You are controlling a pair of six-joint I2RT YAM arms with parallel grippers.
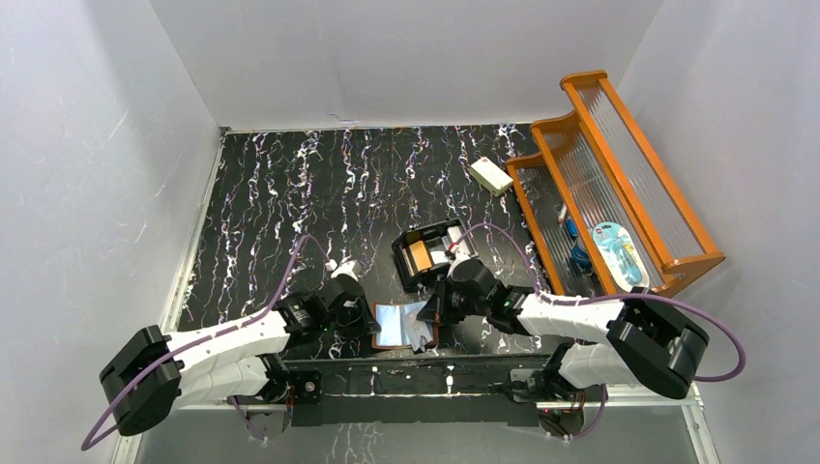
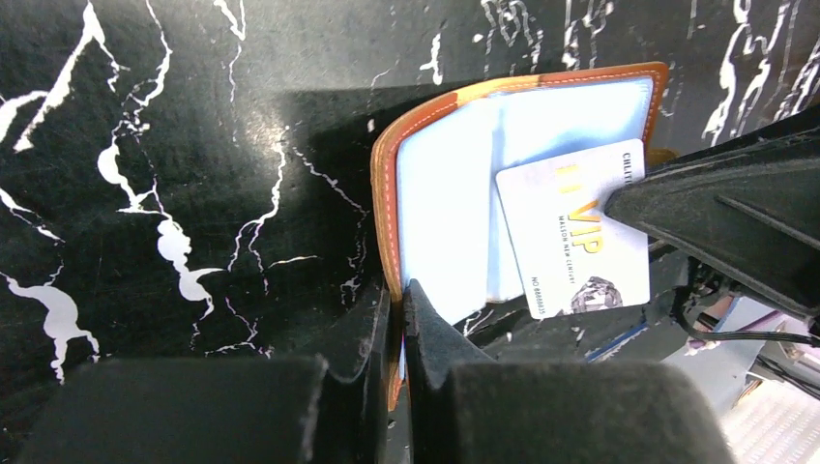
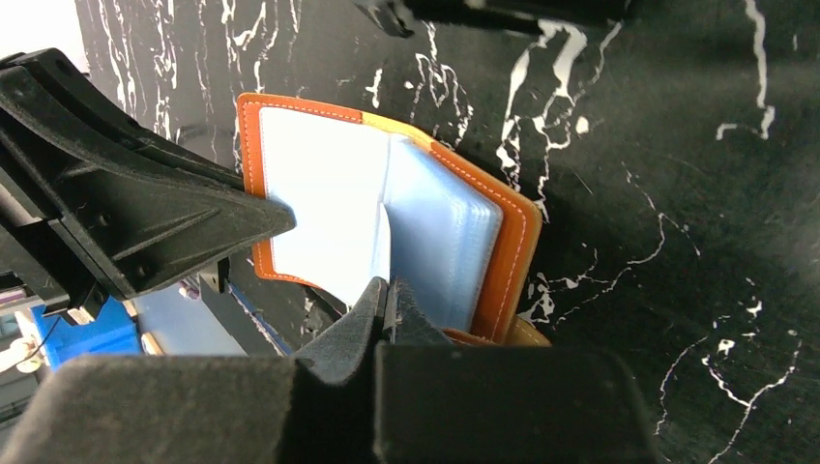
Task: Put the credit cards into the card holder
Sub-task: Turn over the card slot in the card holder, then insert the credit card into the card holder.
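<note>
The card holder (image 2: 445,193) lies spread open on the black marbled table (image 2: 193,145), directly ahead of the left gripper (image 2: 399,292). Its brown leather rim faces outward and its pale blue sleeves face up. The left gripper's jaws are pressed together on the holder's near edge, and the orange-stitched cover runs down between the two fingertips. The rest of the holder fans out beyond them and to their right.

From the opposite side, the right gripper (image 3: 387,287) is clamped narrow on a white VIP card (image 2: 571,237). In the right wrist view the card is seen edge-on, rising straight out of the fingertips over the fold of the holder. In the left wrist view its printed face shows. It lies tilted across the far sleeve, touching it, with one corner past the holder's edge. Whether any part has entered a slot cannot be told.

From above, the two grippers face each other across the holder — left at its left edge, right at its right. Beyond the right gripper, just behind the holder, an orange card (image 1: 420,255) sits in a black compartmented box (image 1: 401,257).
</note>
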